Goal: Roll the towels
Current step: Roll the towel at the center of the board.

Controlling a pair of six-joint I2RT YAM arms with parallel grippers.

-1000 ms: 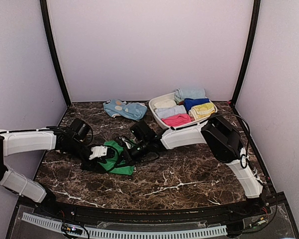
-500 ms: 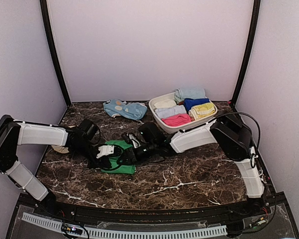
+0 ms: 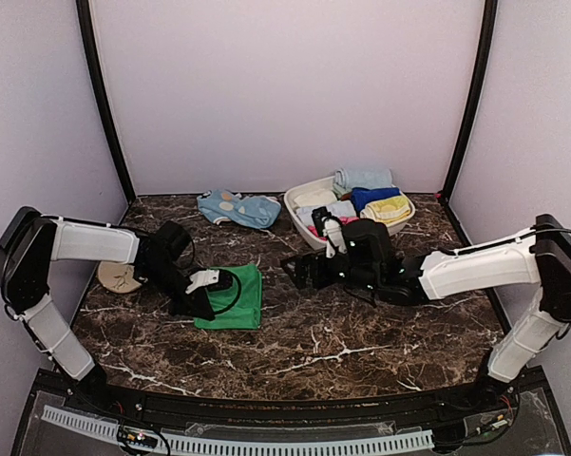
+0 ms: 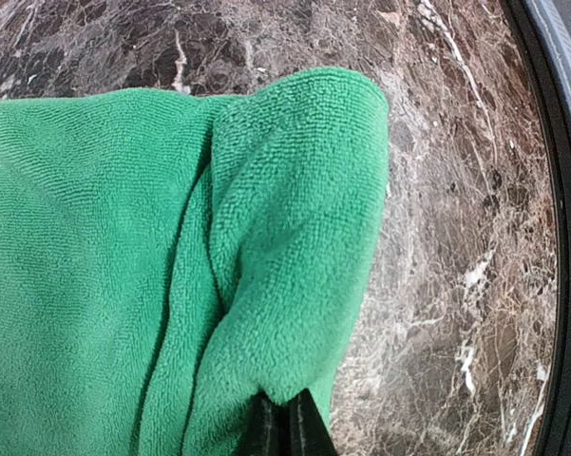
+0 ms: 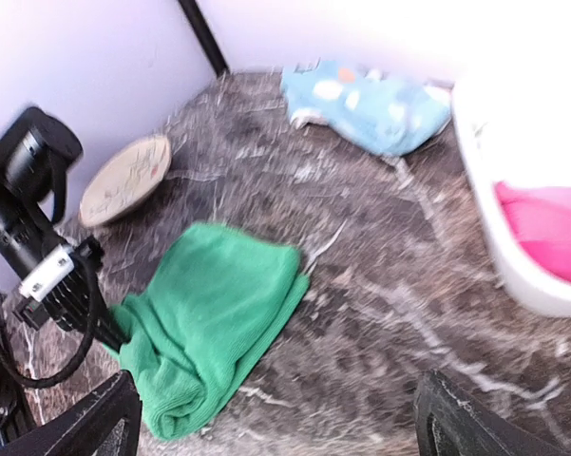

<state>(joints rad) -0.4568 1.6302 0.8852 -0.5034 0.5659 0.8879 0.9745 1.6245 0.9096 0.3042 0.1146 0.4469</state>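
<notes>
Lying left of the middle on the dark marble desk (image 3: pixel 361 332): plain bright green terry towel (image 3: pixel 236 296), flat at its far and right parts, bunched and doubled along its near side.

Pinched there by the left hand (image 4: pixel 285 426), closed narrow on a raised fold of the cloth. Probably so as to lift one edge and give the roll a starting lip.

Spread wide and holding nothing: right hand (image 3: pixel 296 272), well apart from the towel, toward the white basket (image 3: pixel 302 226) of rolled cloths. Probably held off to leave the cloth free for the other hand.

Free and uncovered on the right and far edges of the towel, with bare marble beyond. Good room for rolling toward the right.

Less room to the left: tan oval disc (image 3: pixel 119 276) near, behind the left arm. Also the black front rim of the desk near the towel's closer side, so better not to drag that way. Far off at the back, a light blue cloth (image 3: pixel 237 207), no obstacle.
</notes>
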